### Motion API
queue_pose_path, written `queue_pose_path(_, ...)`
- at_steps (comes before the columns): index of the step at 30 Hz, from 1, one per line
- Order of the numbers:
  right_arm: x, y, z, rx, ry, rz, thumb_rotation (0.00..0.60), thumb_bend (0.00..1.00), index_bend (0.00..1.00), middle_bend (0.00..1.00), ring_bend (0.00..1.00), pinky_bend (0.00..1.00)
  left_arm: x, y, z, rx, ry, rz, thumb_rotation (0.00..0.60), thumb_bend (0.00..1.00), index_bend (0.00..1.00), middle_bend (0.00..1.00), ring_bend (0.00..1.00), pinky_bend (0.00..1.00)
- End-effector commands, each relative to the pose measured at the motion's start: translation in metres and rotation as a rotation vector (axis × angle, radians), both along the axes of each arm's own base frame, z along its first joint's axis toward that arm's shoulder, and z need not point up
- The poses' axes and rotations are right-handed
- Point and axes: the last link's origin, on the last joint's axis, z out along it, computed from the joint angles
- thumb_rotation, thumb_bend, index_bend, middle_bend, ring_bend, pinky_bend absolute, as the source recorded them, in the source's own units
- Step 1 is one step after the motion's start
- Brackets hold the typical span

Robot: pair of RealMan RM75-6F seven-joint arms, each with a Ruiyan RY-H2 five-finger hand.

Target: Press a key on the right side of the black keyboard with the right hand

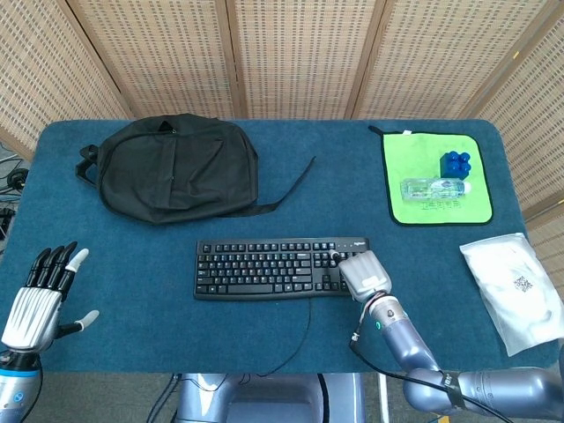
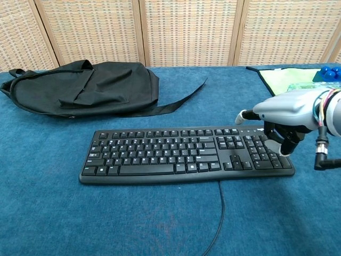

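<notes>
The black keyboard [image 1: 280, 268] [image 2: 184, 153] lies at the table's front middle, its cable running toward me. My right hand [image 1: 362, 272] [image 2: 279, 118] hovers over the keyboard's right end, above the number pad. One finger [image 2: 243, 115] points out to the left while the others curl under the palm. In the chest view the hand stands a little above the keys; whether any fingertip touches a key is hidden. My left hand [image 1: 40, 295] stays at the front left over the table's corner, fingers spread and holding nothing.
A black backpack [image 1: 174, 167] [image 2: 84, 87] lies behind the keyboard at the left, its strap trailing right. A green mat [image 1: 438, 179] at the back right holds a blue block cluster [image 1: 455, 163] and a clear bottle [image 1: 434, 188]. A white bag [image 1: 515, 288] lies at the right edge.
</notes>
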Motion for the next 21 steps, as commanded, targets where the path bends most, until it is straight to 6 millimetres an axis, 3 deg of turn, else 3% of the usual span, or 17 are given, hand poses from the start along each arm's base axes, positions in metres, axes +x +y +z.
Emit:
queue_pose_path(1,-0.001,-0.001,-0.002,0.003,0.006,-0.004,0.600,0.65,0.09,0.72,0.62,0.47,0.000,0.001,0.000,-0.002,-0.001,0.001,0.600,0.00,0.00,0.00,0.00,0.00)
queue_pose_path(21,-0.007,-0.006,-0.017,0.028,0.026,-0.036,0.600,0.65,0.09,0.72,0.62,0.47,-0.001,0.002,-0.003,-0.010,0.003,0.007,0.600,0.00,0.00,0.00,0.00,0.00)
